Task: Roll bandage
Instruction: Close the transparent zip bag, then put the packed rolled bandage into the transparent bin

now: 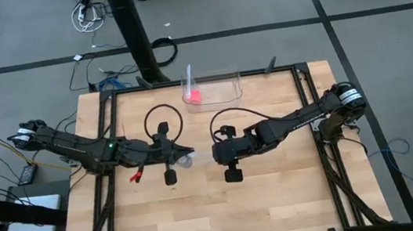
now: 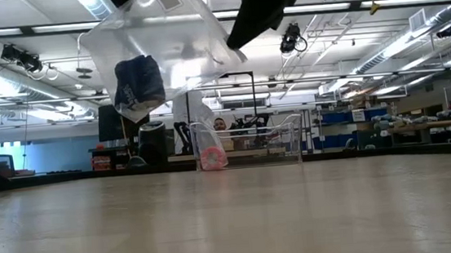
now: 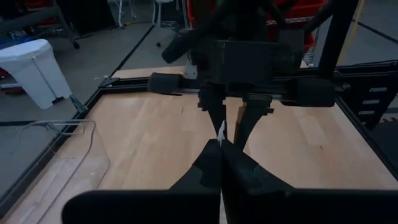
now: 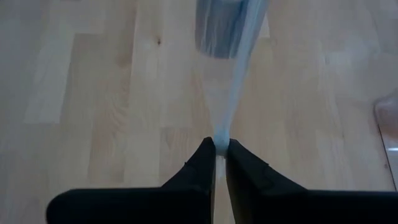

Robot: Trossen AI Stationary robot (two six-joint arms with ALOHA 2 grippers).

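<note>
Both arms meet over the middle of the light wooden table (image 1: pixel 280 201) and hold up between them a clear thin plastic bag (image 2: pixel 176 32), well above the surface. The left gripper (image 3: pixel 221 144) is pinched fully closed on one edge of the bag; the right gripper (image 4: pixel 219 146) is nearly closed, with only the thin film between its fingers. The bandage (image 2: pixel 138 83), a small blue cylinder of rolled fabric, hangs inside the bag at its low corner, so it is not free yet.

The step in hand looks like getting the roll out of the bag, i.e. prep before any rolling; the task itself is hardly begun. Next move probably needs the 2 grippers to pull apart or tip the bag so the roll drops to the table w/o losing the film. At the far edge stands a clear plastic box (image 1: pixel 219 89) with a small pink object (image 1: pixel 193 96) inside.
</note>
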